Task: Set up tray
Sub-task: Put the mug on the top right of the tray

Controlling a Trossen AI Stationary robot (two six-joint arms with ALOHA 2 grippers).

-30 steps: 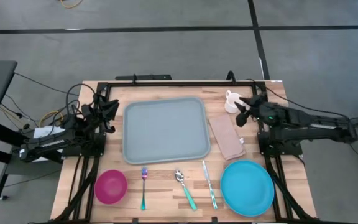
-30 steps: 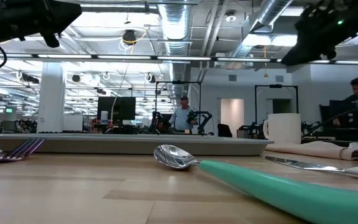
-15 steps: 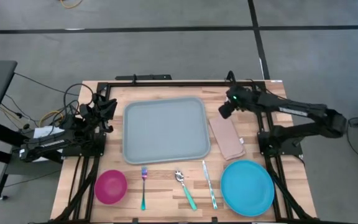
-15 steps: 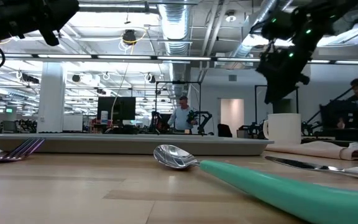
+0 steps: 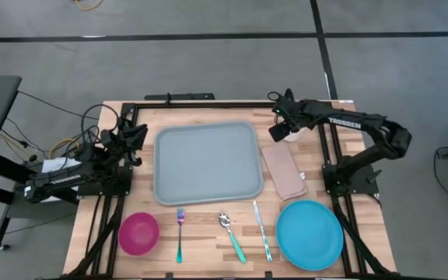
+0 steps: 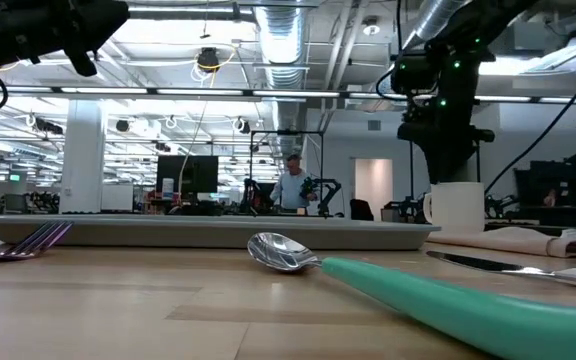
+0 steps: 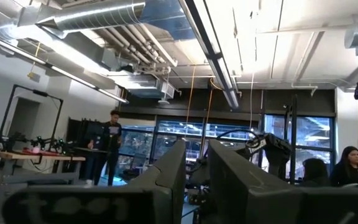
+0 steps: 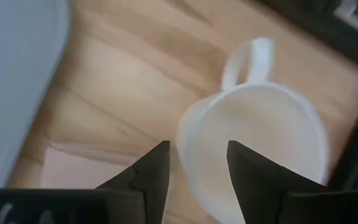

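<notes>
The grey-blue tray (image 5: 206, 163) lies flat on the middle of the table, and its corner (image 8: 17, 74) also shows in the right wrist view. A white mug (image 8: 260, 143) stands upright near the far right corner (image 6: 458, 205). My right gripper (image 5: 278, 131) hangs over the mug, pointing down and open. Its fingers (image 8: 157, 168) stand on either side of the mug's rim on the tray side, and I see no touch. My left gripper (image 5: 134, 136) rests off the tray's left edge with its fingers almost together, holding nothing.
A beige folded napkin (image 5: 284, 171) lies right of the tray. A round blue plate (image 5: 309, 233), a knife (image 5: 261, 229), a teal-handled spoon (image 5: 232, 236), a fork (image 5: 180, 233) and a pink bowl (image 5: 138, 233) line the near edge. Black frame rails (image 5: 208, 103) border the table.
My right arm has unfolded from its resting place at the table's right side. It has moved down and a little left, and the gripper has tipped to point down over the mug. The mug and the tray have stayed in place.
</notes>
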